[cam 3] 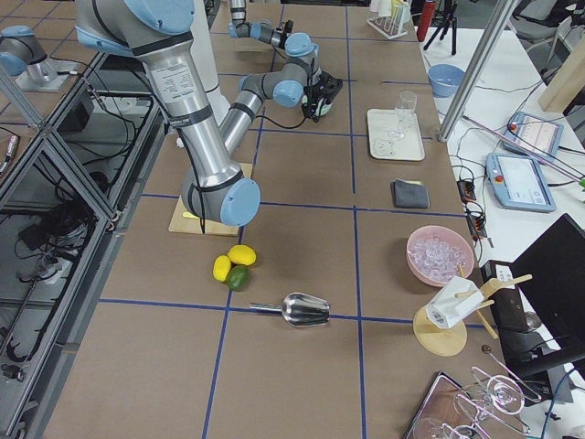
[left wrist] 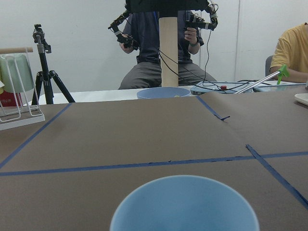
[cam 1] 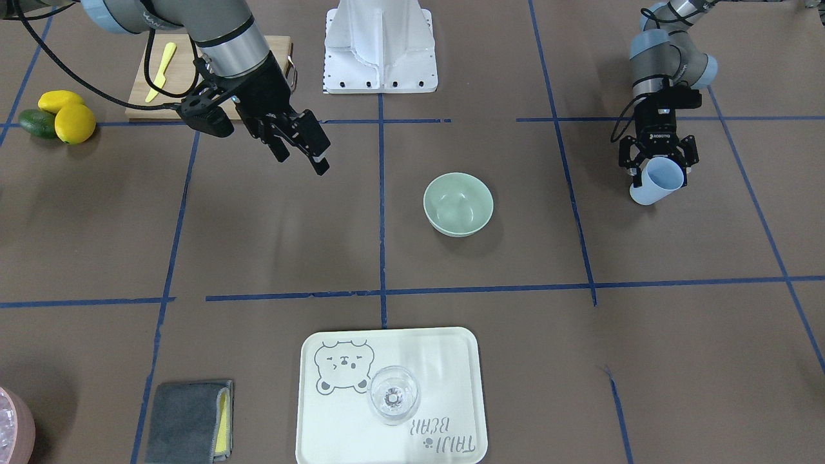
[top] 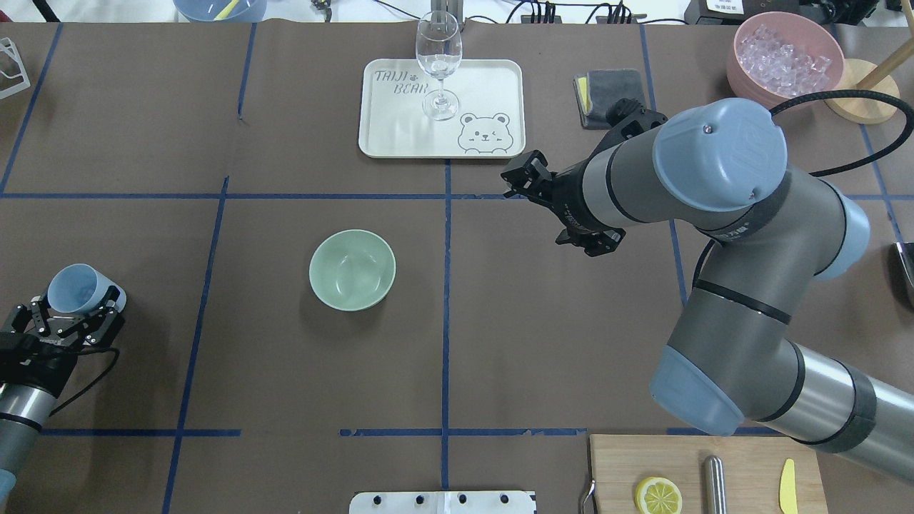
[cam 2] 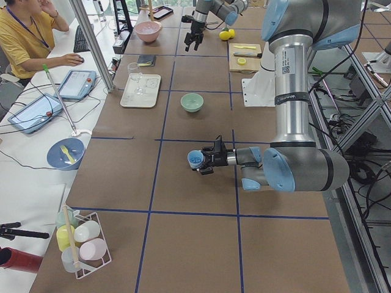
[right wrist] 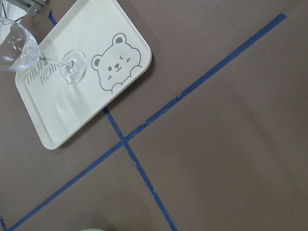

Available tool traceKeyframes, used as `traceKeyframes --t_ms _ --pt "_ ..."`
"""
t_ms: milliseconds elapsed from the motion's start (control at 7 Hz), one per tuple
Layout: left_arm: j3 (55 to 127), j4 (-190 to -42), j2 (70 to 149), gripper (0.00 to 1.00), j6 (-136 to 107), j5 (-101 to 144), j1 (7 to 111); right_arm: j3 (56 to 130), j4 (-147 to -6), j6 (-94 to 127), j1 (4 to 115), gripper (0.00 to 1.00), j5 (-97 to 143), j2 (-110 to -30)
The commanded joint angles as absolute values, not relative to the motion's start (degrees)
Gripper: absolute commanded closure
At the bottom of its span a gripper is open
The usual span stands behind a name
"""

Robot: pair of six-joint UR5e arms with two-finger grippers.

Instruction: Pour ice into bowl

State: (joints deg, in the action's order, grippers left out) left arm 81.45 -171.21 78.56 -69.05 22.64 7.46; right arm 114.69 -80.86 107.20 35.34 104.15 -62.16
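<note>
Overhead exterior is showing the left end effector [top: 68,314] with its open fingers around a light blue cup [top: 80,287], low over the bench [top: 285,400] and well apart from the bowl [top: 352,269], which is sitting empty near the middle. The cup is standing upright, its mouth facing up, and no ice is showing inside it from this view or from the left wrist view. The only ice [top: 784,57] in sight is lying heaped in a pink tub [top: 742,71] at the far corner on the robot's right. The right end effector [top: 525,178] is hanging above the bench near a cream tray [top: 400,135], fingers spread apart and carrying nothing.

The cubes are looking small, hard and glossy, so I am judging them light singly, slick, and likely to bounce or skid out of a shallow landing; scooping or tipping them should suit better than pinching. The cup is looking like thin plastic, light and somewhat squeezable, so a side grip around the wall seems right, firm but not crushing. The bowl is appearing smooth and light, and it may be sliding if knocked on its rim.
</note>
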Motion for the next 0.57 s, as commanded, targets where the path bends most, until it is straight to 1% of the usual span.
traceKeyframes --t_ms 0,143,429 --pt "79.89 -171.04 80.41 0.08 -68.73 23.64 8.87 114.61 -80.86 107.14 35.42 0.0 104.15 -62.14" --pt "79.63 -171.04 80.42 0.14 -68.73 23.73 9.22 114.7 -80.86 107.14 35.33 0.0 104.15 -62.05" --pt "79.63 -171.12 80.51 0.71 -68.73 23.99 9.4 114.7 -80.86 107.14 35.42 0.0 104.15 -62.14"
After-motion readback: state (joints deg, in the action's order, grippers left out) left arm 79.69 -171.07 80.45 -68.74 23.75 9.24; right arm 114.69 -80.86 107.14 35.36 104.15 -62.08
